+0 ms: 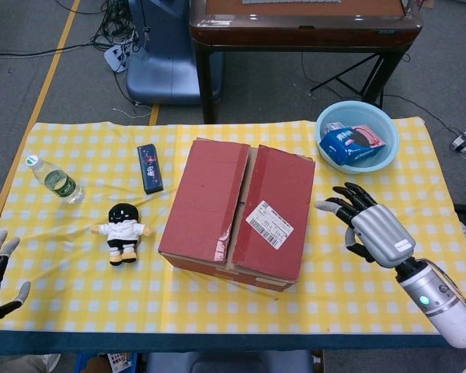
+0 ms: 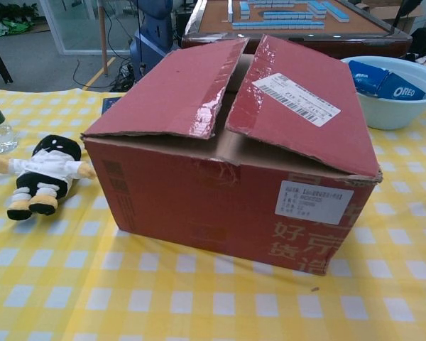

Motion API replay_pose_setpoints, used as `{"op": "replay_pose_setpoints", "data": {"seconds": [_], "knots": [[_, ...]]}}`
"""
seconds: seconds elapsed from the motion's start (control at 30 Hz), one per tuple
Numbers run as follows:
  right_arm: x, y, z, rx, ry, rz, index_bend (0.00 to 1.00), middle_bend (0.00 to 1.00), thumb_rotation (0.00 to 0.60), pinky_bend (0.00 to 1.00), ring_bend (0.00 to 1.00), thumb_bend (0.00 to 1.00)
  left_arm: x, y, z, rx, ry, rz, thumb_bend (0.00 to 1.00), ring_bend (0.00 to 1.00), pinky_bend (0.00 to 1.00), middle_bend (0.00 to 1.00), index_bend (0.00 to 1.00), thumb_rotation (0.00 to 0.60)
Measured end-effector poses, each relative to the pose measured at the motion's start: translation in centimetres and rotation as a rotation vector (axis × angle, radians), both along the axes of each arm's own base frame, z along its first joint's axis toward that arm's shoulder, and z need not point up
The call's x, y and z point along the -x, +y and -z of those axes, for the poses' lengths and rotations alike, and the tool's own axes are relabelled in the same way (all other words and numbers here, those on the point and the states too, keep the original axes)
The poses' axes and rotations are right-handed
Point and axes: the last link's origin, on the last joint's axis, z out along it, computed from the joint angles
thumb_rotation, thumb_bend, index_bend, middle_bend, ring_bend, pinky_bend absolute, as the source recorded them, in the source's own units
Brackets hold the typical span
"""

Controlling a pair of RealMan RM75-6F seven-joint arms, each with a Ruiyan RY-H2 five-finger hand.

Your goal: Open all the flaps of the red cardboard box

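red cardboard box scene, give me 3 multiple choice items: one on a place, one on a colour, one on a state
1. Where does the plush doll lie?
A. left of the red cardboard box
B. in the basin
C. on the box

2. What colour is the basin holding the Oreo pack?
A. red
B. light blue
C. black

3. How is the right hand?
A. gripping a flap
B. partly curled beside the box
C. pressing on the label

Answers: 1 A, it lies on the cloth left of the box. 2 B, its rim is pale blue. 3 B, fingers partly curled, holding nothing.
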Motion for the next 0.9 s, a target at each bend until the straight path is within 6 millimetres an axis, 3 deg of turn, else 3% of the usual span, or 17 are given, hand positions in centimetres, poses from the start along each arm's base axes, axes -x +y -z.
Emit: {"op": "replay_pose_setpoints", "data": {"seconds": [0.27,0.47,0.67,0.9], "knots": [[-6.6,-4.0,3.1,-0.129,0.068,-0.101,0.25,0.29,0.6,0.05,0.11,1.0,0.1,0.0,-0.3,0.0,0.007,0.0,0.36,0.0,0.0,0.0,0.11,0.6],[-10.3,-5.7,6.2,-0.182,0.106,-0.174,0.26,0.3,0.6,0.05,0.13,1.0,0.1,0.1,-0.5,0.0,0.009,0.002,0.36,0.0,0.0,0.0,0.11,0.6],[-12.2,-6.8,8.6,-0.202,0.127,-0.197,0.26,0.3,0.6,0.05,0.13,1.0,0.4,0.1,-0.6,0.0,0.007,-0.004,0.36,0.0,0.0,0.0,0.11,0.6],[-12.4,-7.1,10.4,-0.23,0.149,-0.184,0.26,0.3,0.6,0.05,0.13,1.0,0.7,-0.1,-0.7,-0.002,0.005,-0.011,0.36,0.0,0.0,0.0,0.11,0.6]]}}
